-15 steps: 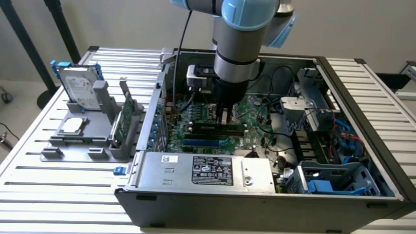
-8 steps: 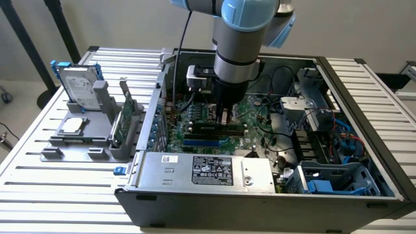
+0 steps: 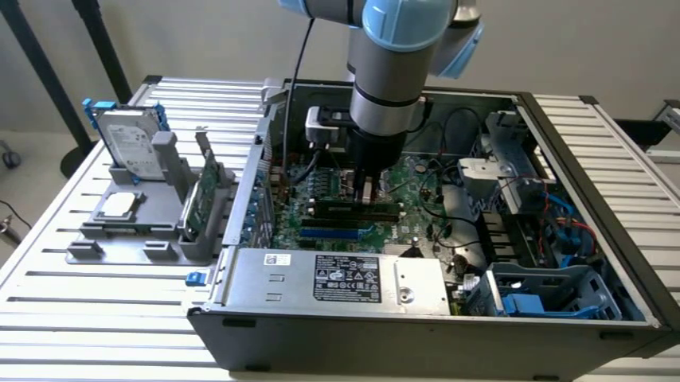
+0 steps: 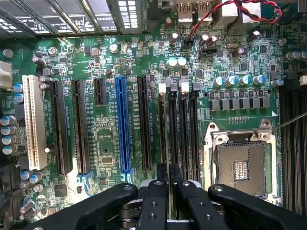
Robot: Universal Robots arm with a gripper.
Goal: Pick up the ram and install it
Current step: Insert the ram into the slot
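power supply (image 3: 334, 278) nearest me: grey sheet-metal box with a black label, sitting along the front edge of the open tower case (image 3: 595, 263), which is dark steel, lying on its side on a ribbed aluminium table (image 3: 85, 318). blue plastic drive cage (image 3: 552, 298) in the near corner on the exterior view's right. behind the supply, the motherboard (image 4: 105, 139): glossy green, dense with round silver capacitors, long black slots, one blue slot (image 4: 123, 127), one white slot (image 4: 32, 122), square metal cpu socket (image 4: 240, 163). arm comes straight down into the case, grey tube with pale blue joint caps, wrist vertical. gripper (image 4: 168, 187) black, matte, bolted fingers pressed nearly together, pinching the ram (image 4: 163, 129) edge-on, so it reads as a thin dark strip standing in the narrow black memory slots next to the socket; can't tell if it's fully seated. on the exterior view's left, grey plastic fixture (image 3: 138, 227) on the table holds a silver hard drive (image 3: 130, 143) upright and a green expansion card (image 3: 204, 195).
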